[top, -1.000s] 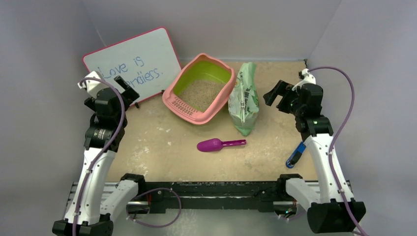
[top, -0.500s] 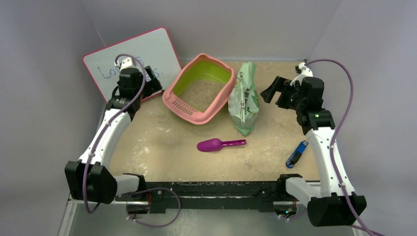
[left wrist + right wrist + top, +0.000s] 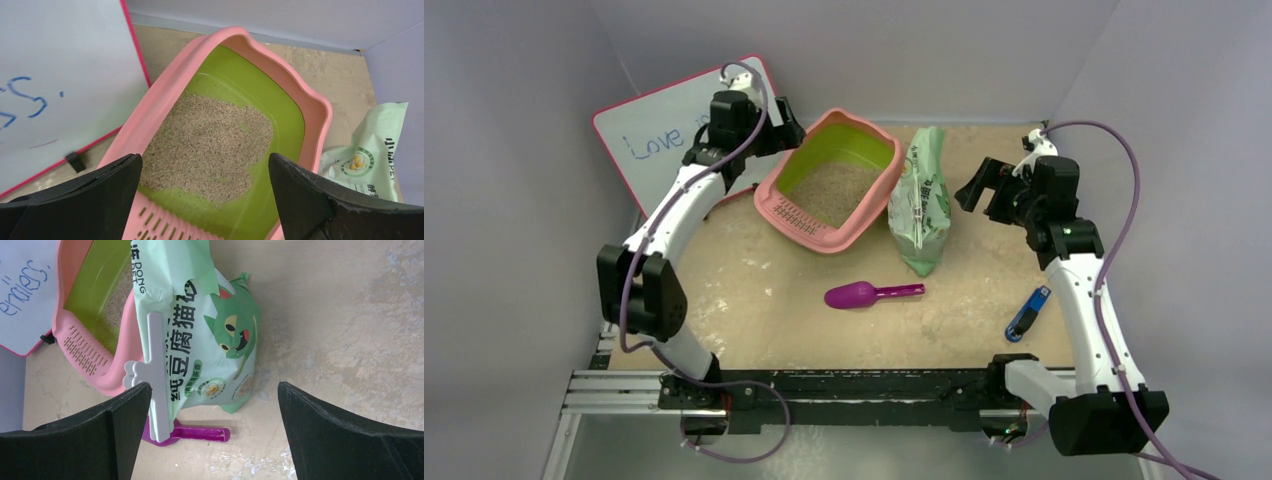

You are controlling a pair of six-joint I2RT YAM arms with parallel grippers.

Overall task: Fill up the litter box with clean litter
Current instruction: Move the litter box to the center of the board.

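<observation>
**On the bench's far side: box awaiting litter**

The pink litter box is sitting there, beige granules thinly covering its green floor; no clean litter is showing. The left pincer is hovering released above its rim, probably to steady it. The right pincer, also released, is facing the clip-sealed litter bag just beside.
</observation>
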